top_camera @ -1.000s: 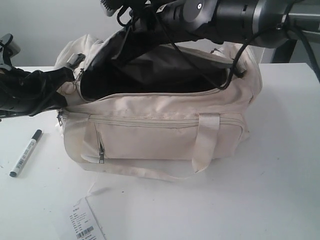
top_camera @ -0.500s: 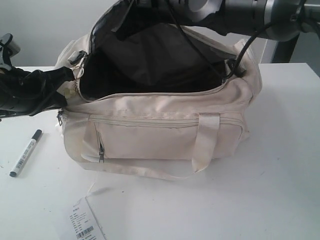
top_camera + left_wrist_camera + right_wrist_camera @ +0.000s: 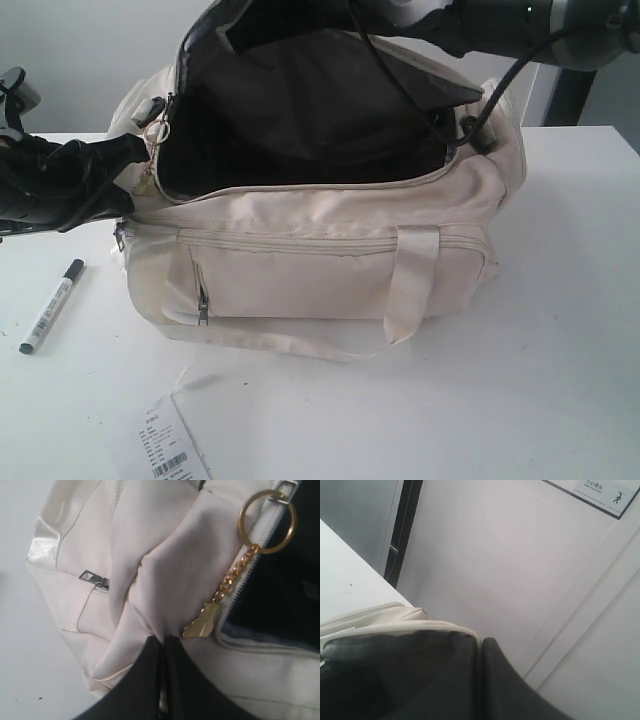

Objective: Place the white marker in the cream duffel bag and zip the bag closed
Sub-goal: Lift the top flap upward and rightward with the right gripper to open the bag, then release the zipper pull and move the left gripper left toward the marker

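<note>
White marker (image 3: 52, 305) lies on the white table (image 3: 560, 380), off the left end of the cream duffel bag (image 3: 320, 270) and apart from it, black cap toward the far side; neither of my grippers touches it; my left gripper (image 3: 162, 639) is clamped on a fold of cream fabric at the bag's left end, just beside the gold key ring (image 3: 266, 522) hanging by its chain from the zipper; my right gripper (image 3: 481, 642) is pinched tight on the piped edge of the top flap, holding it raised, dark lining showing, mouth wide open; a barcode paper tag (image 3: 165, 450) rests on the table in front of the bag.
</note>
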Controlling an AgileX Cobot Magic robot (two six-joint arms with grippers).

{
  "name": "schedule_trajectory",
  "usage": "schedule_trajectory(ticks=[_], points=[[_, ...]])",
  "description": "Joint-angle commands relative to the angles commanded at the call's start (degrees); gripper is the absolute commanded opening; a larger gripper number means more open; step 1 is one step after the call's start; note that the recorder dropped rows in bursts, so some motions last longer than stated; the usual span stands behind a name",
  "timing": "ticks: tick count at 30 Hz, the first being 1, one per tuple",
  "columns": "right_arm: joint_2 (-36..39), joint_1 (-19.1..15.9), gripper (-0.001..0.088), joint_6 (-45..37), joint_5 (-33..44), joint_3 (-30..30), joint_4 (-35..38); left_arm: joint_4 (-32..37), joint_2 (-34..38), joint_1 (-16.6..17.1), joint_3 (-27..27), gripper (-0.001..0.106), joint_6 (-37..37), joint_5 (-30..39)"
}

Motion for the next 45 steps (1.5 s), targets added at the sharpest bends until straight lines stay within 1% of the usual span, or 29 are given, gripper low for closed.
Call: schedule_trajectory(ticks=[12,14,17,20,21,23,25,27,33,37,41,45], points=[[0.0,0.0,0.0000,0.0,0.1,0.0,0.0,0.0,0.0,0.0,0.0,0.000,-0.2,-0.1],[0.0,0.0,0.0000,0.0,0.1,0.0,0.0,0.0,0.0,0.0,0.0,0.004,-0.1,-0.4],[0.0,0.0,0.0000,0.0,0.1,0.0,0.0,0.0,0.0,0.0,0.0,0.019,-0.1,-0.2],[0.0,0.0,0.0000,0.0,0.1,0.0,0.0,0.0,0.0,0.0,0.0,0.039,0.0,0.0],[0.0,0.0,0.0000,0.0,0.1,0.0,0.0,0.0,0.0,0.0,0.0,0.047,0.7,0.0],[0.0,0.0,0.0000,0.0,0.1,0.0,0.0,0.0,0.0,0.0,0.0,0.059,2.4,0.3],[0.0,0.0,0.0000,0.0,0.1,0.0,0.0,0.0,0.0,0.0,0.0,0.068,2.5,1.8],[0.0,0.0,0.0000,0.0,0.1,0.0,0.0,0.0,0.0,0.0,0.0,0.073,2.6,4.0],[0.0,0.0,0.0000,0.0,0.1,0.0,0.0,1.0,-0.2,0.0,0.0,0.074,3.1,11.5],[0.0,0.0,0.0000,0.0,0.1,0.0,0.0,6.2,-2.2,0.0,0.0,0.074,3.1,14.7],[0.0,0.0,0.0000,0.0,0.1,0.0,0.0,11.0,-5.7,0.0,-0.1,0.074,3.1,16.3],[0.0,0.0,0.0000,0.0,0.1,0.0,0.0,12.0,-9.1,0.0,-1.7,0.074,3.1,15.7]])
